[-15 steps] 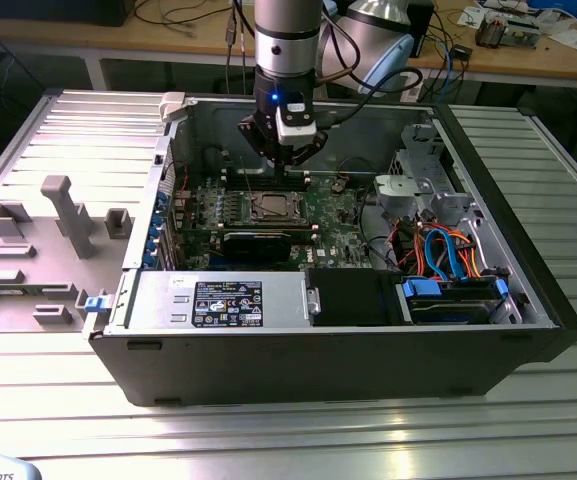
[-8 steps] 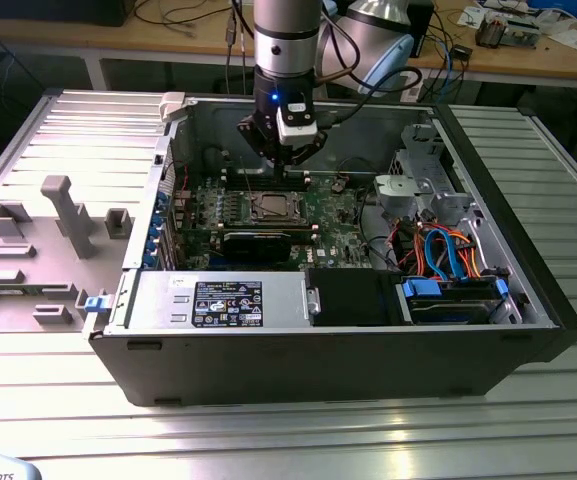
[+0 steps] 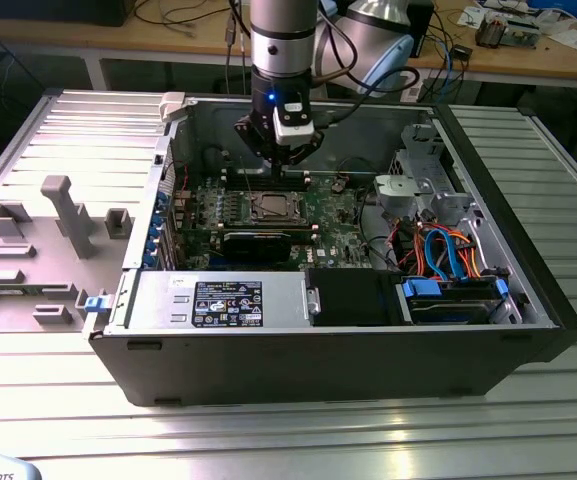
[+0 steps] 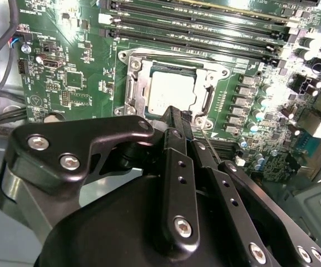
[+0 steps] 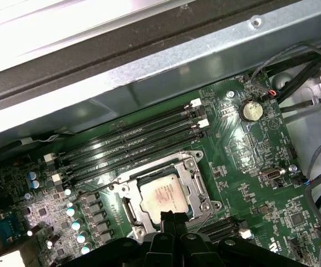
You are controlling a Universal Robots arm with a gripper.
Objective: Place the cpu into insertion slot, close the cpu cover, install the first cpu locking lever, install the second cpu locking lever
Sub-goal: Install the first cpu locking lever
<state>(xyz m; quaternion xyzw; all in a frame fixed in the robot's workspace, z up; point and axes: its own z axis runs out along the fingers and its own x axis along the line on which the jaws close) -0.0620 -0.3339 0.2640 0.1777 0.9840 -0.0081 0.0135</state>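
Observation:
The cpu (image 3: 269, 207) is a small silver-topped square lying flat in the insertion slot (image 3: 253, 208) on the green board. In both wrist views the cpu (image 4: 170, 92) (image 5: 162, 194) shows through the window of the cpu cover (image 4: 136, 83) (image 5: 192, 177), a silvery frame lying down over it. My gripper (image 3: 284, 163) hangs above the board, just behind the socket in the exterior view. Its black fingers (image 4: 173, 119) (image 5: 167, 219) are pressed together with nothing between them, tips near the socket's edge. How the thin locking levers stand is unclear.
Long black memory slots (image 5: 127, 142) run beside the socket. A black card (image 3: 258, 240) stands in front of it, then the power supply (image 3: 223, 300). A drive cage with blue and orange cables (image 3: 448, 260) is at the exterior view's right. A grey fixture (image 3: 58, 215) sits outside the case.

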